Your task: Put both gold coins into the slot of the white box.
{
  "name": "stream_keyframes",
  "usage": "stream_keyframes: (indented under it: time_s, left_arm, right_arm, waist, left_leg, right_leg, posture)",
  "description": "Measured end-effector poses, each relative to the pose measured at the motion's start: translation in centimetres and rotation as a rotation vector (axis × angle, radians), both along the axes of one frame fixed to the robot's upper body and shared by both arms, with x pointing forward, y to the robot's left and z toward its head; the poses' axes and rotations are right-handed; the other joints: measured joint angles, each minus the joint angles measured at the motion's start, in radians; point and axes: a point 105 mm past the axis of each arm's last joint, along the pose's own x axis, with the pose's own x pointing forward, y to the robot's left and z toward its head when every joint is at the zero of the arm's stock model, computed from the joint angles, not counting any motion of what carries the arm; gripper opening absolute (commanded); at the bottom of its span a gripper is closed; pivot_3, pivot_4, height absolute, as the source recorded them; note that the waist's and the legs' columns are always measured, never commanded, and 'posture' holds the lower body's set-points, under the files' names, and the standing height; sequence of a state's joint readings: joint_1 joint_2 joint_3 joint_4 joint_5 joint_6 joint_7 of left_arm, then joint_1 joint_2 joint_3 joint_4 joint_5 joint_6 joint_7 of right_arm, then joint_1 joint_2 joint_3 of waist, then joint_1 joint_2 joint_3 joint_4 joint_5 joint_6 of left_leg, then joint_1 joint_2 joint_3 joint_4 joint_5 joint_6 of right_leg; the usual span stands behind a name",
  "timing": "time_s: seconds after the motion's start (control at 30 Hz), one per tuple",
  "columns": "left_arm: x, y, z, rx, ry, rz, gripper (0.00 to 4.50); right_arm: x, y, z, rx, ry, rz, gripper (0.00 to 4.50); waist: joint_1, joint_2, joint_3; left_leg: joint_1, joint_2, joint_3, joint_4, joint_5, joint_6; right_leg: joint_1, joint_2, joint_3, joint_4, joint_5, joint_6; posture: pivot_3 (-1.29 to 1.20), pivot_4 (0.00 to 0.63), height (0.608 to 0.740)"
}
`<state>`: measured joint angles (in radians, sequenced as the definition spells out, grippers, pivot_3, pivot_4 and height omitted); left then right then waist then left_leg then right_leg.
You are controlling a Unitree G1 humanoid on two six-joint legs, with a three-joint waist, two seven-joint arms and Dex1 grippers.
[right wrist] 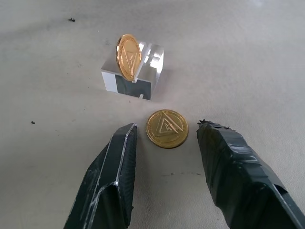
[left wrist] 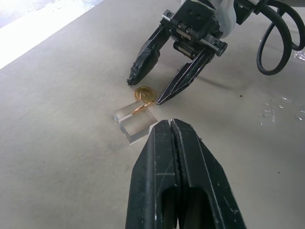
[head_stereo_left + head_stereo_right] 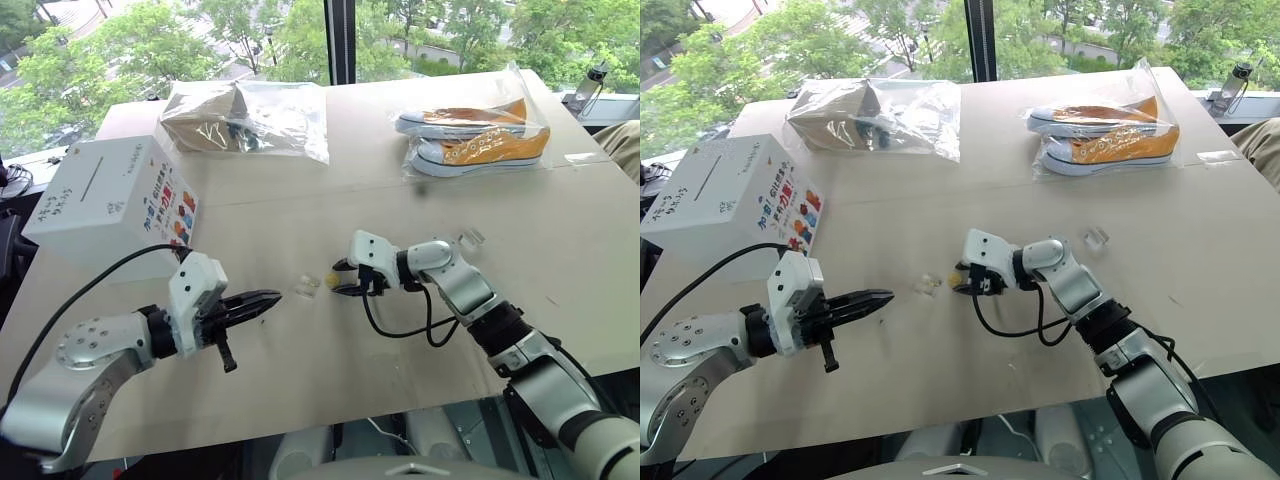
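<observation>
Head view: the white box point(image 3: 110, 205) with its slot point(image 3: 92, 180) sits on the table point(image 3: 300, 370) beyond the left gripper point(image 3: 268, 300), whose fingers are pressed together. Right wrist view: the right gripper point(image 1: 166, 138) straddles a flat gold coin point(image 1: 167, 128), fingers apart; just ahead, a second coin point(image 1: 128, 56) stands in a clear case point(image 1: 136, 75).

From the head views, the two gold coins point(image 3: 329, 278) just ahead of the right claw point(image 3: 341, 279) show as one yellow speck; their faces cannot be read. The clear case point(image 3: 306, 286) between the claws is too faint to outline. The white box point(image 3: 120, 200) lettering is illegible.
</observation>
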<state>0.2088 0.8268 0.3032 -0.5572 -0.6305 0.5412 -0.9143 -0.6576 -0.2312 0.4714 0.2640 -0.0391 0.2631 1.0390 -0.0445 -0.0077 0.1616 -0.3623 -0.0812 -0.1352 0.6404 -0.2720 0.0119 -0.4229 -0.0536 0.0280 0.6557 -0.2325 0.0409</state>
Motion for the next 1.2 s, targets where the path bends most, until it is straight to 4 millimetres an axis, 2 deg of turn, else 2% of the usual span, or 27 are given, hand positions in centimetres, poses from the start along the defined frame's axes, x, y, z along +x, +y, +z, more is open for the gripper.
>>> stream_keyframes:
  time_s: [0.4,0.8,0.9,1.0,1.2]
  left_arm:
    - [0.1,0.1,-0.1,-0.005,-0.001,0.006,0.0]
    - [-0.1,0.3,-0.3,-0.006,0.01,0.007,0.0]
    - [-0.1,0.2,-0.3,-0.007,0.01,0.008,0.0]
    - [0.0,0.2,-0.3,-0.008,0.009,0.011,0.0]
    - [0.1,0.1,-0.1,-0.007,0.005,0.009,0.0]
  right_arm:
    - [-0.1,0.4,-0.4,0.037,-0.003,0.034,2.16]
    - [0.2,0.6,-0.3,-0.016,0.03,0.013,2.16]
    - [0.2,0.6,-0.3,-0.022,0.025,0.013,1.38]
    - [-0.2,1.0,-0.3,-0.031,0.017,0.036,0.12]
    - [-0.3,1.1,-0.2,-0.038,0.017,0.035,0.05]
  waist:
    - [-0.003,0.0,0.0]
    - [-0.007,0.0,0.0]
    - [-0.007,0.0,0.0]
    - [-0.007,0.0,0.0]
    - [-0.003,0.0,-0.001]
  left_leg:
    - [0.001,0.001,0.001,0.0,0.0,0.0]
    - [0.002,0.001,0.001,0.0,-0.001,0.001]
    - [0.002,0.001,0.001,0.0,-0.001,0.001]
    - [0.002,0.001,0.001,0.0,0.0,0.0]
    - [0.002,0.001,0.001,0.0,-0.001,0.0]
  right_leg:
    - [0.0,0.001,0.0,0.0,0.0,0.0]
    - [0.0,0.001,0.001,0.002,0.0,0.0]
    - [0.0,0.001,0.001,0.002,0.0,0.0]
    - [0.0,0.001,0.001,0.002,0.0,0.0]
    - [0.0,0.001,0.001,0.002,0.0,0.0]
  posture:
    - [0.0,0.15,0.74]
    - [0.0,0.15,0.74]
    - [0.0,0.15,0.74]
    - [0.0,0.15,0.74]
    - [0.0,0.15,0.74]
